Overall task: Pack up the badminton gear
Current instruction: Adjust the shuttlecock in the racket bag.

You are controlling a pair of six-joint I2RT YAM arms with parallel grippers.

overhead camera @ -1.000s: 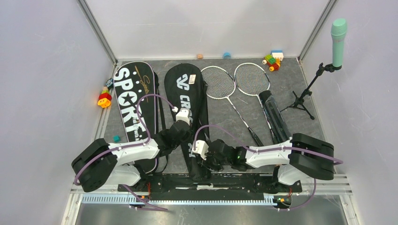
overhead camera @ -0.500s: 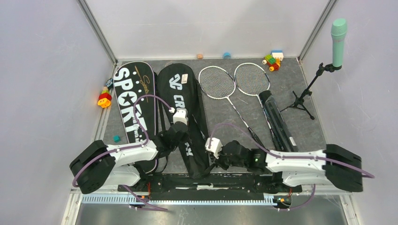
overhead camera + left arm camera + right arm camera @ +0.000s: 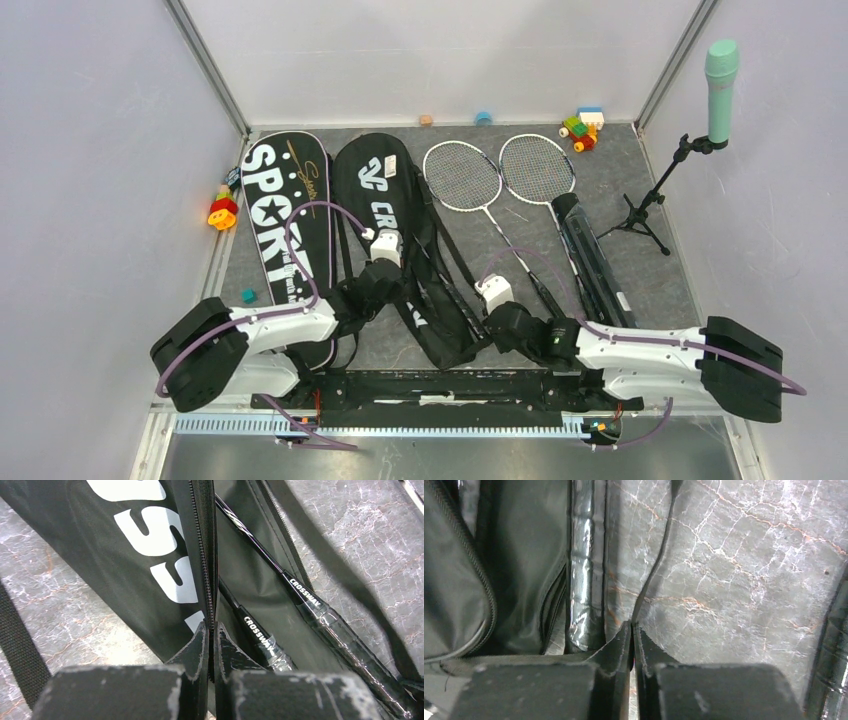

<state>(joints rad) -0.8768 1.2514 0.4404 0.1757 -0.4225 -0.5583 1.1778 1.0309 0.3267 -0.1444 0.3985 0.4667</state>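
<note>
The black CROSSWAY bag [image 3: 372, 190] lies mid-table, its lower half spread open to the right. My left gripper [image 3: 211, 630] is shut on its zipper edge [image 3: 202, 565]; two racket handles lettered CROSSWAY [image 3: 260, 635] lie inside. My right gripper [image 3: 632, 627] is shut on a thin black band of the bag [image 3: 655, 575], an edge or a strap, beside a plastic-wrapped handle [image 3: 584, 580]. The SPORT bag [image 3: 285, 215] lies at the left. Two rackets [image 3: 462, 175] [image 3: 537, 168] and the long black tube [image 3: 590, 250] lie to the right. No shuttlecocks show.
A mint-green microphone [image 3: 720, 75] on a black stand is at the back right. Toy blocks sit at the back right [image 3: 582, 125], at the back wall [image 3: 483, 117] and at the left edge [image 3: 222, 210]. Bag straps trail over the near table.
My right arm has swung to the right, drawing the CROSSWAY bag's side with it, so the bag now gapes open. The left gripper has held about where it was.
</note>
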